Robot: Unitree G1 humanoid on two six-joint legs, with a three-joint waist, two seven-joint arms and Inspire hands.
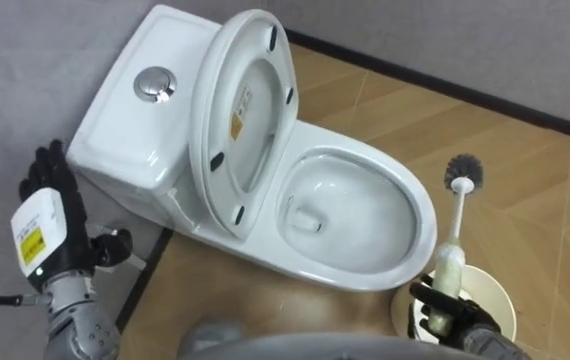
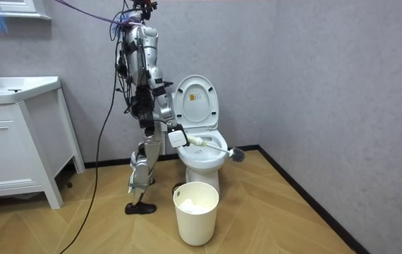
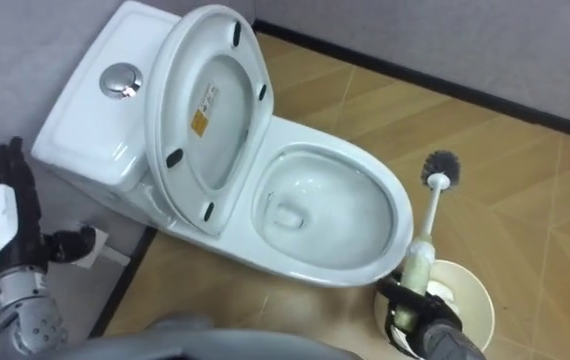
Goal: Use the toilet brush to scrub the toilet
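Note:
The white toilet (image 1: 420,235) has its seat and lid (image 1: 245,110) raised and its bowl open. A toilet brush (image 1: 456,225) with a white handle and dark bristle head (image 1: 463,172) is held off the bowl's right rim, head up and away from me, over the floor. My right hand (image 1: 443,312) is shut on the handle's lower end. In the room view the brush (image 2: 215,147) sticks out level past the toilet's right side. My left hand (image 1: 53,205) hangs left of the cistern (image 1: 130,125), fingers straight, holding nothing.
A white round bin (image 1: 493,297) stands on the wooden floor just under my right hand, in front of the toilet (image 2: 196,210). Grey walls close in behind and to the right. A white sink cabinet (image 2: 14,137) stands at the room view's left.

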